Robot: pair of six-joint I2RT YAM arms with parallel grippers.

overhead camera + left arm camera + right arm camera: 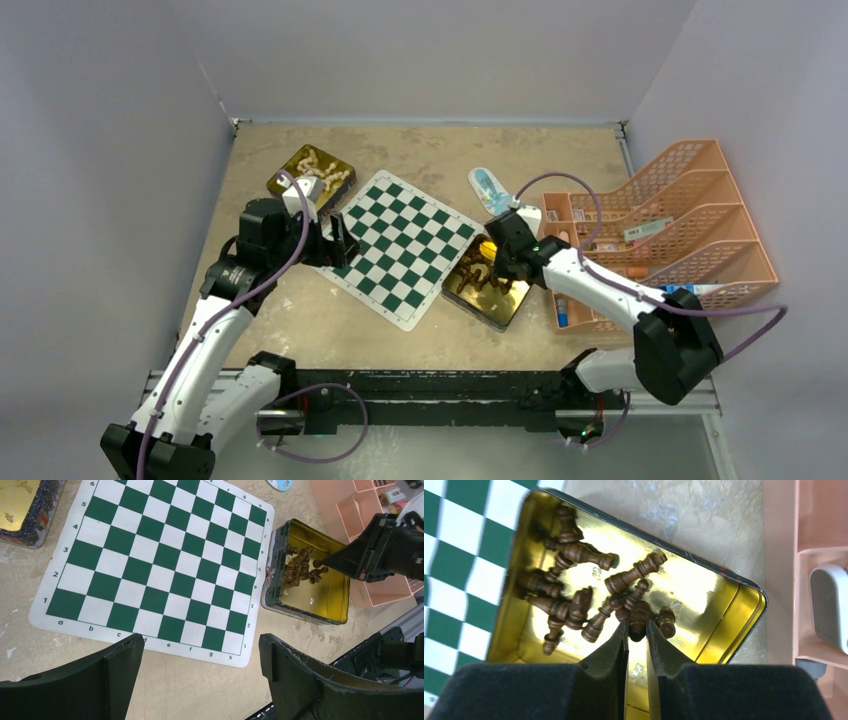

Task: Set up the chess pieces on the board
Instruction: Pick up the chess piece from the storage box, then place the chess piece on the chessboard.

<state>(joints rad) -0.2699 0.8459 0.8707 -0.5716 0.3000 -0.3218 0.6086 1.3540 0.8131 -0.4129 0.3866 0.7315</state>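
The green-and-white board (pixel 400 245) (pixel 160 560) lies bare at mid-table. Several dark brown chess pieces (pixel 574 605) (pixel 300 570) lie jumbled in a gold tin (pixel 487 283) (pixel 734 580) at the board's right corner. My right gripper (pixel 495 262) (pixel 637 627) reaches into that tin, its jaws pinched on one dark brown piece (pixel 639 616) at the heap's near edge. Cream-white pieces (pixel 322 170) fill a second tin (pixel 300 185) at the back left. My left gripper (pixel 340 240) (pixel 200 645) hovers open and holds nothing, above the bare table just off the board's edge.
A pink desk organizer (pixel 680 220) with small items stands at the right, close to the brown pieces' tin. A small blue-and-white object (pixel 487 187) lies behind the board. The table's walls rise at the left, back and right.
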